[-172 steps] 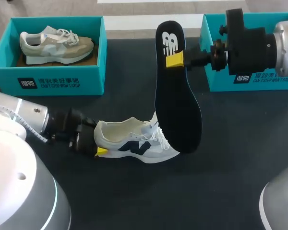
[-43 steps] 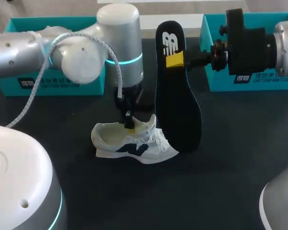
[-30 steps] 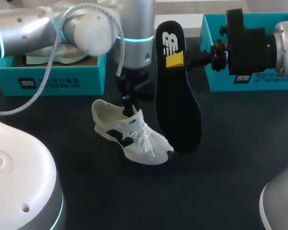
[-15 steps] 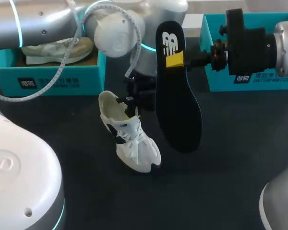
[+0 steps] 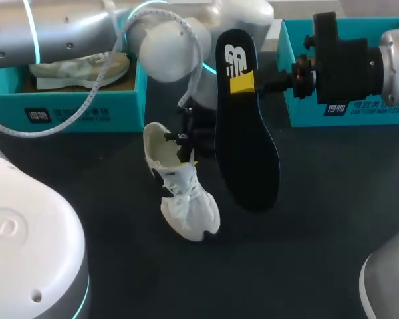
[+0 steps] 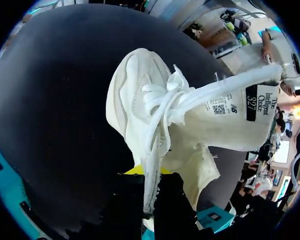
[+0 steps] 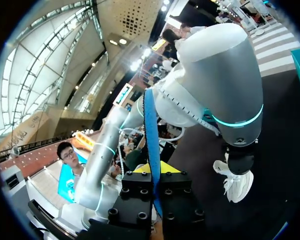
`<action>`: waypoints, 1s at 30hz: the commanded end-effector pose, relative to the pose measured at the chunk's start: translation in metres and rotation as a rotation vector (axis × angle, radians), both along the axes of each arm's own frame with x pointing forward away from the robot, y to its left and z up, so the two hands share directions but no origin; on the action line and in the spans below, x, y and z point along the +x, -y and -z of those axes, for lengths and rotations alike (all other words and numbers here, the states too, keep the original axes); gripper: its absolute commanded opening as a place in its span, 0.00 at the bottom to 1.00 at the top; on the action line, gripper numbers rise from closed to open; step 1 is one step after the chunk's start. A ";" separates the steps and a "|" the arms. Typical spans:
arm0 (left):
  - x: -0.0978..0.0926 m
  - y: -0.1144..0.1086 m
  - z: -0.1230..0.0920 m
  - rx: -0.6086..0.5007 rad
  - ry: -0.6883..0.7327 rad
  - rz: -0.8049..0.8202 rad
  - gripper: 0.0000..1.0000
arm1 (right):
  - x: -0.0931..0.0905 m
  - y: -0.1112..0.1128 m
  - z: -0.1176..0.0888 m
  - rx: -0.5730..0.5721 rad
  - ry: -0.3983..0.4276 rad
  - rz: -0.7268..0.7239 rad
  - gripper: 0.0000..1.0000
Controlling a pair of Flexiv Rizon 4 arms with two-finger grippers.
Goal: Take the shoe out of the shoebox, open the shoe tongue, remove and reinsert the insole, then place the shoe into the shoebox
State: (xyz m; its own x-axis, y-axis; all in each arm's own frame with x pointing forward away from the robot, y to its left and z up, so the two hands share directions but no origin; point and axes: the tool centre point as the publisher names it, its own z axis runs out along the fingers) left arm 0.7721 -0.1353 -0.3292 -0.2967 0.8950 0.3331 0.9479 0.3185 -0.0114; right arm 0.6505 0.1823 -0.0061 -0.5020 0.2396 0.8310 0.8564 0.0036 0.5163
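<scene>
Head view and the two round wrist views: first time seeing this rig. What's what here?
It is a two-armed robot at a black table. The head view looks down from above and behind; each round picture comes from a camera on one wrist, looking along that arm's fingers. The left gripper is shut on a white shoe, whose laces and tongue fill its wrist view. The right gripper holds a black insole upright beside the shoe; its wrist view sees the insole edge-on. At the back stand two teal shoeboxes: the left box holds a beige shoe, the right box is mostly hidden by the right arm.
</scene>
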 end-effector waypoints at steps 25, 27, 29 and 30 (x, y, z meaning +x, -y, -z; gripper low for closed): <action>0.014 0.065 0.022 0.032 -0.016 0.218 0.00 | 0.002 -0.004 0.000 -0.003 -0.003 0.001 0.00; 0.014 0.068 0.022 0.033 -0.016 0.229 0.00 | 0.002 -0.004 0.000 -0.003 -0.003 0.001 0.00; 0.014 0.071 0.022 0.036 -0.017 0.250 0.00 | 0.002 -0.004 0.000 -0.003 -0.003 0.001 0.00; 0.014 0.072 0.022 0.036 -0.022 0.264 0.00 | 0.002 -0.004 0.000 -0.003 -0.003 0.001 0.00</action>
